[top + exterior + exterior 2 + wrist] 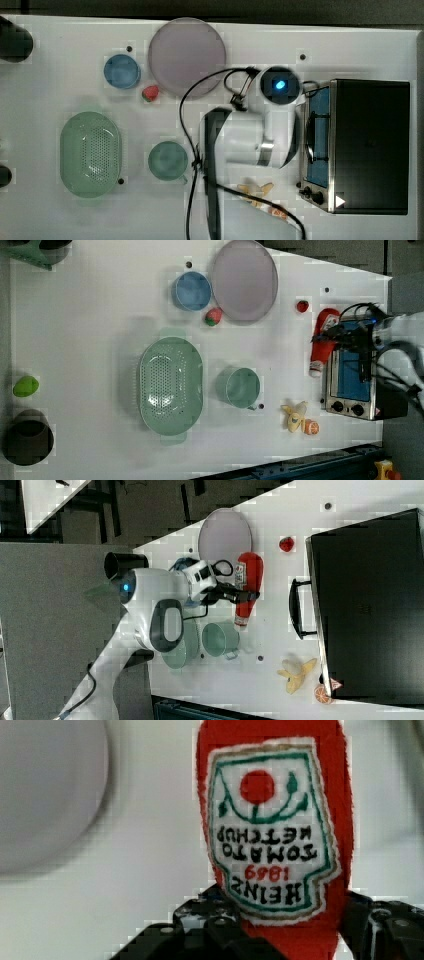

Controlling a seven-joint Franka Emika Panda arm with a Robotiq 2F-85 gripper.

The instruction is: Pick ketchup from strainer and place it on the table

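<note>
The ketchup [321, 342], a red bottle with a white cap and a white label, is held in the air near the toaster oven, well away from the strainer. My gripper [334, 337] is shut on its middle. In the right view the dark fingers [240, 594] cross the bottle [248, 572]. The wrist view shows the label [270, 830] close up, with the gripper [290, 932] clamping the red body from both sides. The pale green strainer [90, 152] sits empty on the white table [50, 90], also seen as the strainer [171, 385] in the left view. The bottle is held up off the table.
A toaster oven [370, 145] stands at the top view's right. A green mug [168, 160], blue bowl [122, 71], purple plate [187, 55], strawberry [150, 93] and banana [257, 192] lie around. A second strawberry [302, 305] sits near the bottle.
</note>
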